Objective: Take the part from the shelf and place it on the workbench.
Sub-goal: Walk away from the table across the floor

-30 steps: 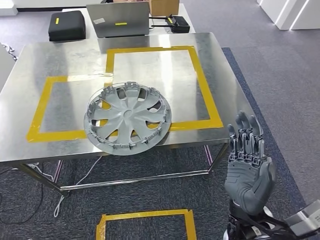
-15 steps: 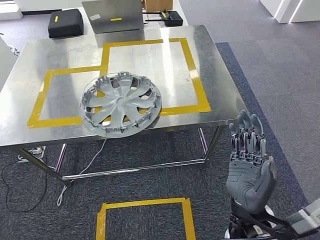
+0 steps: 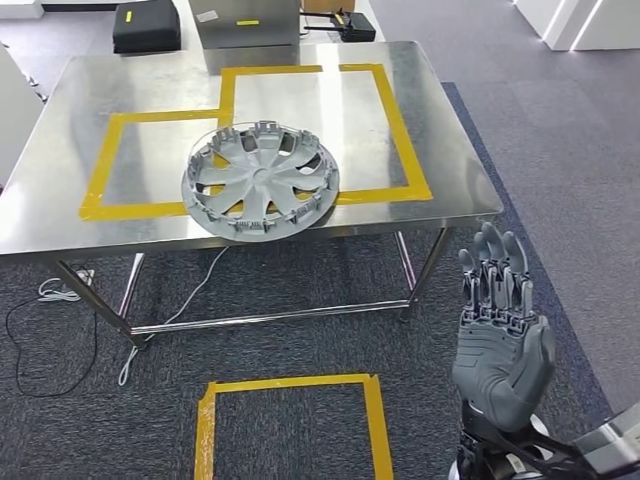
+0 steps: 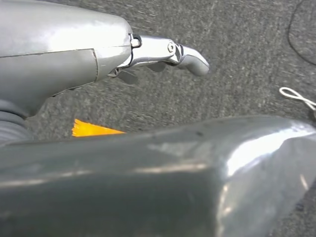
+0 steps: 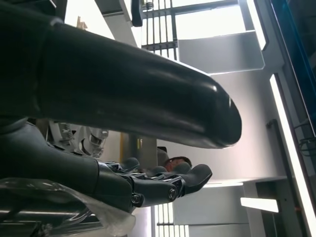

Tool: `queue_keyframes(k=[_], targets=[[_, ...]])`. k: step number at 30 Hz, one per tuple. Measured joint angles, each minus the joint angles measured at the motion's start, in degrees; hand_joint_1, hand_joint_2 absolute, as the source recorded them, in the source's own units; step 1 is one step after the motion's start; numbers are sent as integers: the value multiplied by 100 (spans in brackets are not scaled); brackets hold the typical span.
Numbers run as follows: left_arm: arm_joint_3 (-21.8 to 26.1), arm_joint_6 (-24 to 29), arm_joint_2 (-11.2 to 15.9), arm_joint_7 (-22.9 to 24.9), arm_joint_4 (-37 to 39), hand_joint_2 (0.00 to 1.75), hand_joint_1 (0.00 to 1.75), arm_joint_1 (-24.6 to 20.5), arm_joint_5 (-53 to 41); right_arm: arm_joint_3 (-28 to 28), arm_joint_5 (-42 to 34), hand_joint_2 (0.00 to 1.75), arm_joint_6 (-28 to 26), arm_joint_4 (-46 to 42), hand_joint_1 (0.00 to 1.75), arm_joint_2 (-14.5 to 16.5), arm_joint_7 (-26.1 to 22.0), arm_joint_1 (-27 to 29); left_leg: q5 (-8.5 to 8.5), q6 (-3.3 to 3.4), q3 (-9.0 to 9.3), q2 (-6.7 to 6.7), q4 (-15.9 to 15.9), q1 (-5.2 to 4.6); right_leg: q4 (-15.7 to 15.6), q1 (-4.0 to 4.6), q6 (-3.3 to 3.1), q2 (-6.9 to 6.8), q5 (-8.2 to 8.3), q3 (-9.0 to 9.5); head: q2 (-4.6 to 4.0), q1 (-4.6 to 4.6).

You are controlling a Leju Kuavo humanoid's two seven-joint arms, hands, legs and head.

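A big grey wheel cover (image 3: 260, 181) lies flat on the shiny metal workbench (image 3: 453, 160). It sits near the front edge of the workbench, a bit left of the middle, and it lies on top of the yellow tape lines (image 3: 392, 120) that make boxes on the metal. The right hand (image 3: 502, 345) is held up low on the right side, in front of the workbench and well apart from the wheel cover. Its palm faces the head camera, its fingers point up and stand a little apart, and it holds nothing. From the wrist camera, the left hand (image 4: 123, 54) hangs over the grey carpet with one finger (image 4: 186, 53) sticking straight out; nothing is seen in it, but I cannot tell how the other fingers lie. On the carpet (image 3: 573, 130) in front of the workbench there is another yellow tape box (image 3: 290, 415). A white cable (image 3: 177, 320) lies under the workbench. A black case (image 3: 147, 25) sits on another table behind it.
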Motion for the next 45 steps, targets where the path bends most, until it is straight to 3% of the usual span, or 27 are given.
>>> queue_keyframes(k=[2, 4, 5, 7, 8, 10, 12, 13, 14, 15, 17, 19, 20, 22, 24, 27, 28, 29, 30, 32, 34, 35, 37, 39, 42, 43, 45], targets=[[0, -5, -10, 5, -4, 0, 0, 1, 0, -1, -10, 0, 1, -1, 0, -1, -1, -8, 85, -30, -125, -1, 43, -14, -758, 10, -52, 0, 267, 562, 0, 1], [2, -9, -23, 11, -10, 0, 0, 4, 0, -1, -18, 0, 4, -3, 0, -1, -3, -18, 180, -80, -207, 0, 71, -28, -1480, 29, -99, 0, 270, 1027, 0, -4], [4, -13, -28, 17, -13, 0, 0, 7, 0, 0, -21, 0, 5, -4, 0, -1, -4, -18, 234, -108, -239, 1, 72, -28, -1652, 42, -111, 2, 233, 1117, 0, -6], [16, -20, -27, 30, -26, 0, 0, 13, 2, -2, -26, 0, 7, -4, 0, -1, -3, -17, 300, -169, -290, -6, 71, -19, -1725, 38, -164, -7, 292, 1084, 0, -2], [25, -24, -29, 36, -33, 0, 0, 19, 4, -2, -27, 0, 8, -4, 0, -1, -2, -21, 222, -203, -323, -15, 117, -16, -1737, 26, -211, -16, 343, 1040, 0, -5], [40, -29, -33, 40, -45, 0, 0, 31, 8, -2, -28, 0, 10, -3, 0, -1, -1, -31, -246, -260, -441, -35, 522, 2, -1749, -3, -303, -40, 459, 933, 0, -25], [48, -33, -38, 43, -58, 0, 0, 36, 9, -2, -29, 0, 14, -2, 0, -1, 0, -31, -787, -301, -594, -39, 1290, 21, -1713, -4, -330, -46, 561, 773, 0, -49], [51, -34, -38, 43, -66, 0, 0, 35, 10, -2, -29, 0, 15, -2, 0, -1, 1, -31, -892, -317, -628, -39, 1605, 28, -1684, -5, -328, -50, 609, 682, 0, -53], [54, -35, -38, 44, -78, 0, 0, 35, 11, -2, -29, 0, 16, -2, 0, -1, 2, -31, -852, -329, -590, -39, 1766, 36, -1646, -8, -322, -52, 654, 583, 0, -55], [56, -36, -37, 44, -89, 0, 0, 34, 13, -1, -30, 0, 17, -2, 0, -1, 3, -31, -703, -337, -458, -39, 1716, 47, -1600, -12, -311, -53, 692, 484, 0, -57], [58, -36, -35, 44, -106, 0, 0, 30, 15, -1, -29, 0, 17, -2, 0, -1, 4, -32, -435, -347, 35, -45, 1095, 72, -1490, -18, -273, -48, 748, 309, 0, -58], [61, -39, -36, 44, -118, 0, 0, 25, 15, -2, -28, 0, 17, -3, 0, -1, 4, -42, -486, -312, 503, -72, 362, 67, -1385, -7, -214, -42, 800, 187, 0, -57], [62, -41, -37, 44, -122, 0, 0, 24, 15, -3, -28, 0, 17, -4, 0, -1, 5, -50, -555, -283, 611, -85, 159, 55, -1357, 0, -179, -41, 837, 147, 0, -56], [71, -44, -41, 44, -125, 0, 0, 30, 15, -2, -28, 0, 19, -4, 0, -1, 5, -60, -544, -191, 575, -85, 90, 43, -1340, -9, -104, -37, 905, 96, 0, -56], [80, -46, -45, 45, -127, 0, 0, 31, 15, -1, -32, 0, 20, -3, 0, -1, 9, -61, -444, -79, 462, -61, 89, 47, -1200, -20, -46, -24, 702, 0, 0, -44], [85, -52, -45, 46, -148, 0, 0, 26, 15, -1, -38, 0, 20, -2, 0, -1, 15, -65, -256, 20, 235, -37, 91, 17, -263, -20, -9, -10, -95, -246, 0, -9], [86, -57, -45, 46, -155, 0, 0, 27, 16, -1, -41, 0, 20, -2, 0, -1, 17, -64, -189, 31, 149, -34, 95, -4, 76, -17, -13, -9, -225, -290, 0, -5], [88, -64, -45, 47, -161, 0, 0, 27, 16, -1, -43, 0, 20, -2, 0, -1, 20, -64, -123, 40, 63, -30, 99, -29, 275, -12, -28, -9, -211, -266, 0, -4], [89, -72, -46, 48, -166, 0, 0, 27, 16, -1, -44, 0, 19, -2, 0, -1, 21, -64, -59, 46, -20, -28, 103, -55, 285, -3, -59, -8, -79, -157, 0, -2], [90, -85, -55, 50, -170, 0, 0, 26, 15, -1, -45, 0, 16, -2, 0, -1, 23, -72, 65, 51, -155, -29, 107, -98, -291, 49, -181, -4, 246, 356, 0, -3], [92, -90, -74, 52, -178, 0, 0, 29, 16, 1, -45, 0, 14, -11, 0, -1, 21, -93, 182, 31, -234, -33, 114, -130, -1232, 118, -297, -9, 236, 1025, 0, -9], [96, -91, -84, 52, -184, 0, 0, 30, 16, 2, -45, 0, 13, -16, 0, -1, 20, -99, 244, 10, -253, -32, 109, -126, -1555, 148, -318, -9, 171, 1221, 0, -9], [106, -94, -84, 53, -194, 0, 0, 35, 16, 2, -45, 0, 13, -22, 0, -1, 20, -100, 365, -52, -284, -30, 84, -113, -1795, 161, -306, -8, 167, 1278, 0, -6], [123, -104, -87, 57, -207, 0, 0, 42, 15, 2, -48, 0, 11, -21, 0, -1, 23, -100, 210, -124, -352, -48, 172, -101, -1823, 135, -357, -27, 311, 1145, 0, -3], [139, -136, -101, 76, -234, 0, 0, 58, 15, 3, -53, 0, 10, -20, 0, -1, 26, -96, -677, -235, -530, -69, 1009, -43, -1805, 97, -412, -49, 536, 895, 0, -31], [141, -142, -102, 80, -247, 0, 0, 58, 15, 2, -54, 0, 9, -19, 0, -1, 28, -95, -859, -268, -565, -69, 1378, -19, -1772, 94, -406, -56, 601, 801, 0, -35], [144, -150, -102, 85, -277, 0, 0, 57, 15, 2, -57, 0, 4, -18, 0, -1, 37, -93, -766, -325, -488, -69, 1775, 20, -1664, 77, -378, -69, 721, 576, 0, -34]])
